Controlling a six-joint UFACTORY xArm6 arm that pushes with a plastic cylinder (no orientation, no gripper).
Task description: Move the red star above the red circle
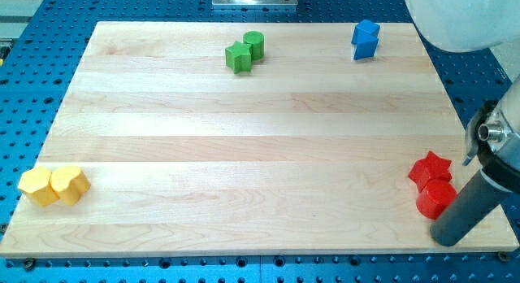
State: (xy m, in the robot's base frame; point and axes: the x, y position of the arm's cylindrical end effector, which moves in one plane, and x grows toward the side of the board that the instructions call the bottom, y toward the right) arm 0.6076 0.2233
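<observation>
Resting my tip (446, 238) at 4 o'clock of the red circle (435, 198), the red star (430, 168) touching at its 12; no jaws on this rod.

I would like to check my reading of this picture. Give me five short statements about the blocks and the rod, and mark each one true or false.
1. The red star lies directly above the red circle in the view, touching it. True.
2. My tip is at the view's left, beside the yellow blocks. False: it is near the view's bottom right, just beside the red circle.
3. The two green blocks sit together near the view's top. True.
4. The blue block is touching the green blocks. False: it stands alone, well to their right.
5. The two yellow blocks lie near the view's top right. False: they are at the bottom left.
</observation>
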